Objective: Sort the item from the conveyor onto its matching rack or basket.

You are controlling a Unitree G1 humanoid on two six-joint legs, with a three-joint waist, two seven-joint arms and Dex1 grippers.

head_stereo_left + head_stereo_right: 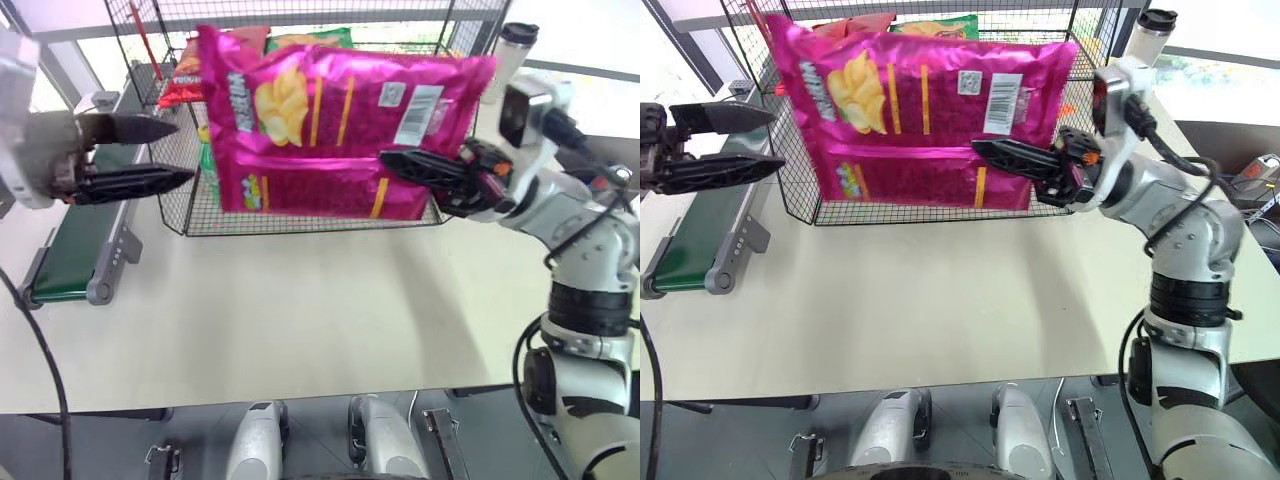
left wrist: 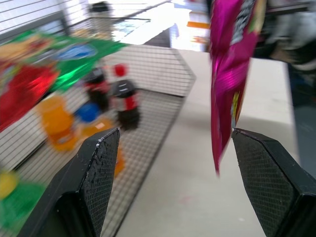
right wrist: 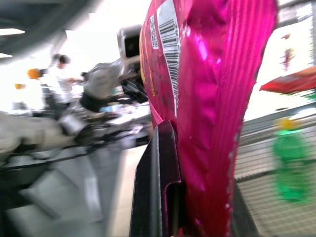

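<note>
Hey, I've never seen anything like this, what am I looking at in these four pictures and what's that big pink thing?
This is a two-armed robot standing at a white table. The two wide pictures come from cameras in its head, looking down over its arms. The other two come from cameras on its wrists, looking along each pair of black fingers.

The pink thing is a bag of crisps. The right gripper is shut on it and holds it in the air in front of a black wire cage. The left gripper is open, beside the bag and not touching it.

On the table, at the robot's left, lies a narrow green conveyor belt. Inside the cage are a red bag, a green bag and some drink bottles.
</note>
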